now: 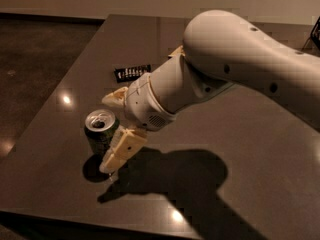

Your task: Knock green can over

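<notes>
Item 1. Green can: small green soda can with a silver top and pull-tab. It stands upright on the near-left part of the desk, close to the left edge, with a small round shadow at its base.

Item 2. Gripper: cream-coloured, on the end of a large white arm that reaches in from the right. It is low over the desk at the can. Its fingers are spread apart and grip nothing. One finger lies in front of the can's right side, pointing down toward the desk. The other shows just above and behind the can's top. The can sits in the gap between them. Whether either finger touches it cannot be told.

Item 3. Black wrapper: flat, with white marks. It lies on the desk farther back, well apart from the can.

Item 4. Snack bag: only a pale corner shows behind the arm.

Item 5. Desk: dark, glossy top with several bright light reflections. The arm's broad shadow falls across the near middle.

Item 6. Floor: dark, to the left of the desk.
</notes>
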Robot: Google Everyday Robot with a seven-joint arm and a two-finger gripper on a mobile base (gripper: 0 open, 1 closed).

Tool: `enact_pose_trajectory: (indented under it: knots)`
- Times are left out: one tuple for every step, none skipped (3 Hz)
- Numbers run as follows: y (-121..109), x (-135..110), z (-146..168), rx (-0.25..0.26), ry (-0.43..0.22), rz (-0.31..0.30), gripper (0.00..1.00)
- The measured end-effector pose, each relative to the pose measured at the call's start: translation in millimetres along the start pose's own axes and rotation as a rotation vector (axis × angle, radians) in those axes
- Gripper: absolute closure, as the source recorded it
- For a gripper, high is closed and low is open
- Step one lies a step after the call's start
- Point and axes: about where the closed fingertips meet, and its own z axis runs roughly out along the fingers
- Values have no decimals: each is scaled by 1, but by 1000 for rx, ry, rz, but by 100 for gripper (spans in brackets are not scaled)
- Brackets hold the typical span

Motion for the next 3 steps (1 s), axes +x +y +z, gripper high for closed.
enact_pose_trajectory:
  knots:
    - [0, 0, 6, -43, 9, 4, 41]
    - [-1, 0, 4, -68, 2, 14, 64]
    - [-10, 5, -15, -66, 29, 41, 86]
